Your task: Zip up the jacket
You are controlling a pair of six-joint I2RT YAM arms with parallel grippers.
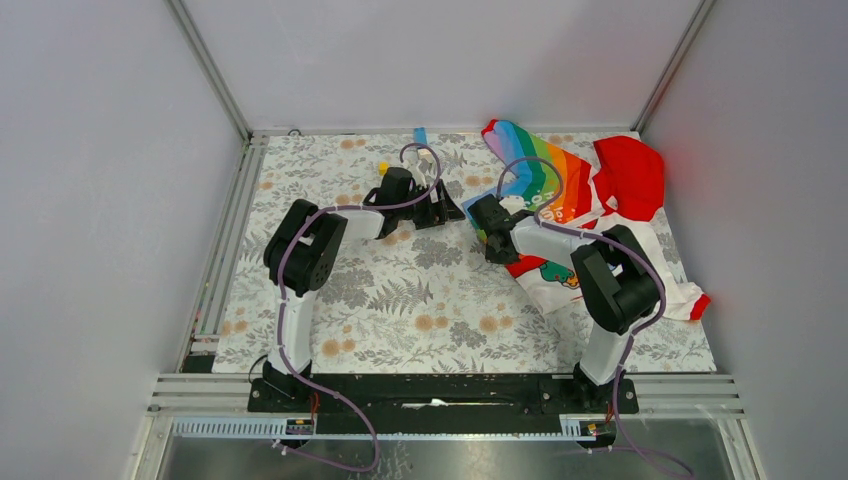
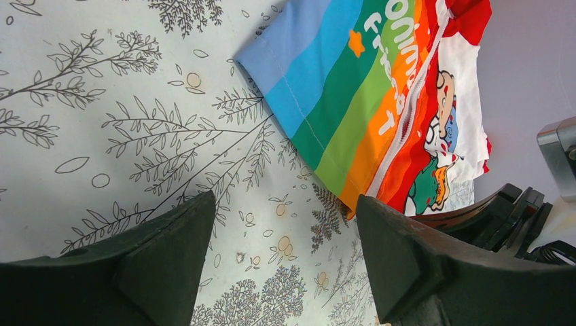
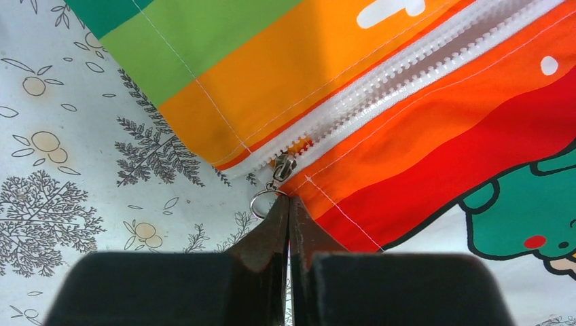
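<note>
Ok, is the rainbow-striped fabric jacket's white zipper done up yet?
Not yet: the metal slider sits at the jacket hem, right gripper shut on its ring pull.

My top camera looks down from above and behind my bases over the whole worktop [image 1: 430,290]. The left wrist camera looks low toward the right edge. The right wrist camera sits very close over the zip pull [image 3: 284,168]. All three share the jacket's [image 1: 515,140] rainbow hem.

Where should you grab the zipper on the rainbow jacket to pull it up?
Pinch the little metal pull ring hanging off the slider at the bottom hem of the jacket. Come from the hem side, in line with the white zipper teeth: the ring sticks out past the fabric there. The right gripper is shut on it that way.
</note>
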